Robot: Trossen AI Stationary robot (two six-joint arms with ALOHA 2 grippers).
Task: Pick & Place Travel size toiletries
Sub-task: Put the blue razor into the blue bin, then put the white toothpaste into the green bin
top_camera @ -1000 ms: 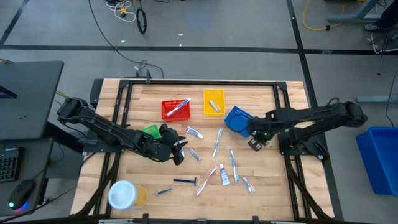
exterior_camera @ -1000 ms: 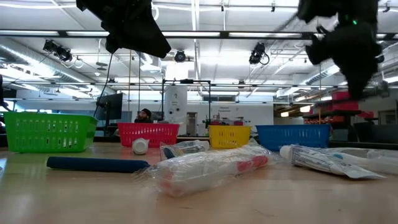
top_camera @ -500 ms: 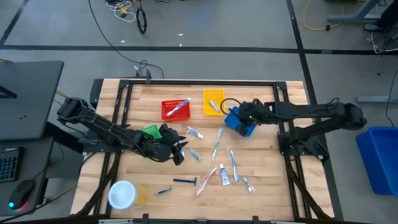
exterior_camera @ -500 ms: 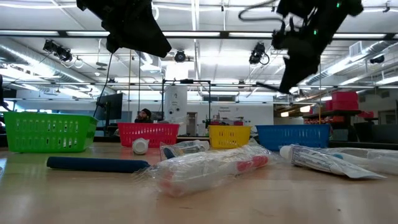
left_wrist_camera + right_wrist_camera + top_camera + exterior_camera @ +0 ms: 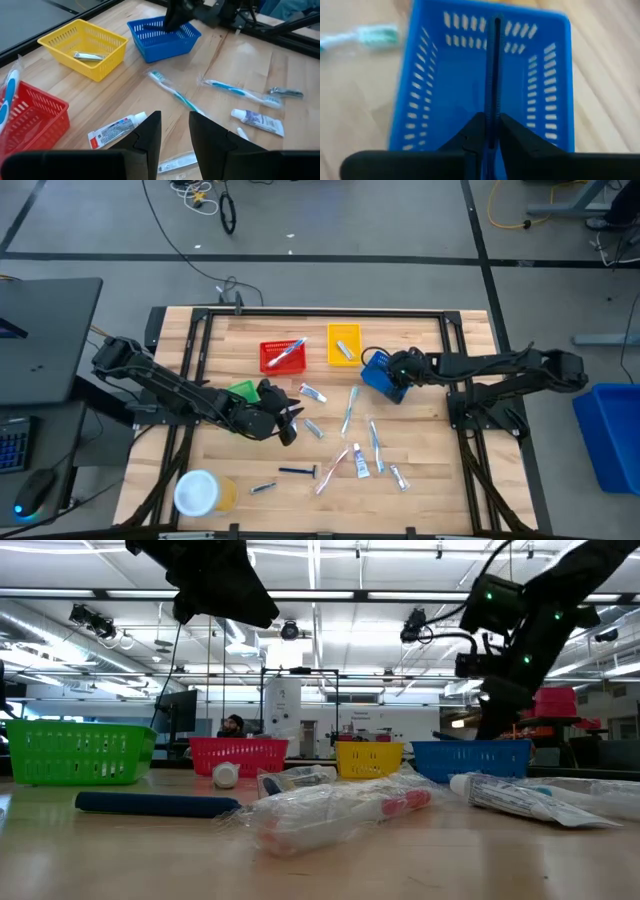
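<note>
My right gripper (image 5: 393, 372) hangs over the blue basket (image 5: 376, 373), slanting down into it, shut on a slim dark-blue stick-like toiletry (image 5: 494, 75). My left gripper (image 5: 175, 131) stands open with nothing between its fingers, above the table left of centre, beside the green basket (image 5: 243, 391). Loose on the wood lie tubes (image 5: 313, 392), toothbrushes (image 5: 349, 410) and a dark-handled razor (image 5: 297, 471). The red basket (image 5: 283, 355) holds a toothbrush; the yellow basket (image 5: 343, 345) holds a silver tube. My right gripper pinches the dark-blue item's near end (image 5: 492, 127) between its two fingers. The fingers slant down from the table's right side and lie along the item. It sticks out past the fingertips over the basket's inside; whether its far end touches the basket, I cannot tell.
A white-lidded yellowish jar (image 5: 200, 493) stands at the near left corner. The baskets sit in a row along the table's far half. Wrapped toothbrushes and tubes (image 5: 340, 808) crowd the near middle. Black frame rails (image 5: 470, 430) run along both table sides.
My right gripper has swung from near the table's right edge toward the left and far side, over the blue basket. It has then sunk and tipped steeply down into the basket.
</note>
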